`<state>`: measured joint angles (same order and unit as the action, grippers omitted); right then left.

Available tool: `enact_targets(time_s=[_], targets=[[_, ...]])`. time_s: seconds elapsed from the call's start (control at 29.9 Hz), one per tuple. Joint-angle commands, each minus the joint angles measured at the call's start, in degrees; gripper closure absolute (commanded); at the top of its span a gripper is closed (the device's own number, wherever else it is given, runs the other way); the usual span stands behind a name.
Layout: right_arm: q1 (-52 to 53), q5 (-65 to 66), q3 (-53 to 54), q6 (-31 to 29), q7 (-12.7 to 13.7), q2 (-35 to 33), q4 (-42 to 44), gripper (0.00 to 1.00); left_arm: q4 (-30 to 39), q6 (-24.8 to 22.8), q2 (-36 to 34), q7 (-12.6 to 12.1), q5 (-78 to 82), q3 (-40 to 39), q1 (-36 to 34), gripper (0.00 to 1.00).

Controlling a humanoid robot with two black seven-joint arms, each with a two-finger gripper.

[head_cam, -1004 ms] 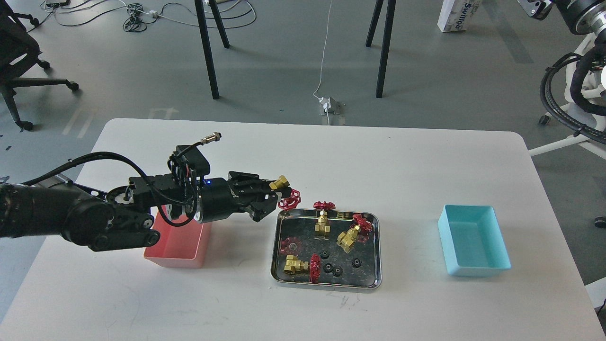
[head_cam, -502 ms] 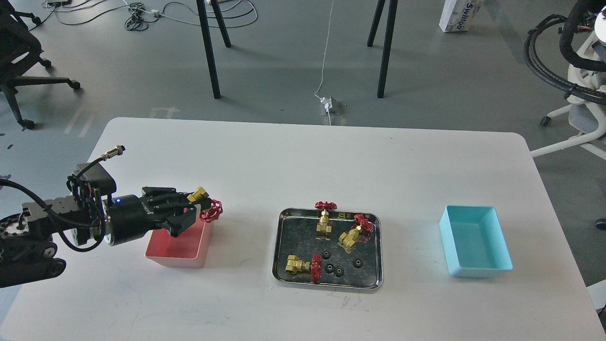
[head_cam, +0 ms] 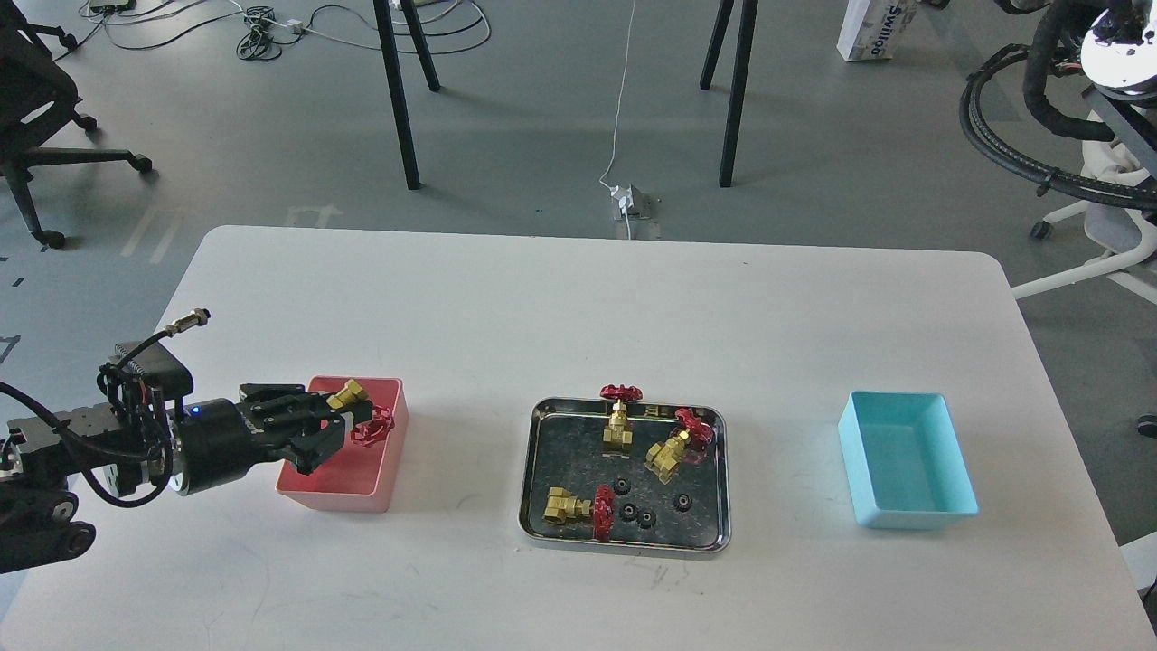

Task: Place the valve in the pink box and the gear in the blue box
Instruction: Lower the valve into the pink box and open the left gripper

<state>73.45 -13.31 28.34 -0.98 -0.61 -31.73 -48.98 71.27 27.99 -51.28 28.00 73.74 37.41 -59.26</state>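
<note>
My left gripper (head_cam: pixel 339 418) is shut on a brass valve (head_cam: pixel 360 411) with a red handwheel and holds it just above the pink box (head_cam: pixel 384 479) at the left of the table. Three more valves (head_cam: pixel 618 425) lie in the steel tray (head_cam: pixel 533 488) at the table's middle, with several tiny black gears (head_cam: pixel 644 517) near its front. The blue box (head_cam: pixel 907 458) stands empty at the right. My right gripper is out of view.
The white table (head_cam: pixel 587 298) carries only the two boxes and the tray. Behind it are black stand legs (head_cam: pixel 398 99), floor cables and a power strip (head_cam: pixel 630 201). An office chair (head_cam: pixel 36 117) is at far left, white equipment with hoses at far right.
My left arm has drawn back to the left with the valve, from beside the tray's left rim to over the pink box, and the valve is at about the same height now.
</note>
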Motion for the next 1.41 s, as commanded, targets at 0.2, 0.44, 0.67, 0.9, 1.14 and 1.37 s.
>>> enact_targets(time_s=[0.2,0.44,0.67,0.9,1.14,1.37], targets=[[-1.11,-0.05,0.05,0.02,-0.10,-0.08,-0.68,0.01,-4.65,0.01,0.57,0.00,0.00,-0.06,0.81,0.87],[-1.90,-0.05,0.05,0.02,-0.18,-0.08,-0.77,0.01,-5.35,0.01,1.53,0.00,0.18,-0.15,2.21,0.87],[-1.99,-0.14,0.14,-0.16,-0.18,-0.26,-0.85,0.01,-6.93,0.01,4.78,0.00,0.36,0.03,3.01,0.86],[-2.87,-0.14,0.40,0.02,-0.27,-0.87,-1.90,0.01,-9.38,0.01,5.66,0.00,0.35,0.12,3.53,0.86],[-3.49,-0.14,0.66,0.02,-0.27,-1.14,-2.17,0.01,-11.59,0.01,7.25,0.00,0.09,-0.06,5.47,0.86],[-3.57,-0.14,0.93,0.02,-0.27,-1.66,-2.44,0.01,-12.12,0.01,7.69,0.00,0.00,-0.15,5.82,0.85]])
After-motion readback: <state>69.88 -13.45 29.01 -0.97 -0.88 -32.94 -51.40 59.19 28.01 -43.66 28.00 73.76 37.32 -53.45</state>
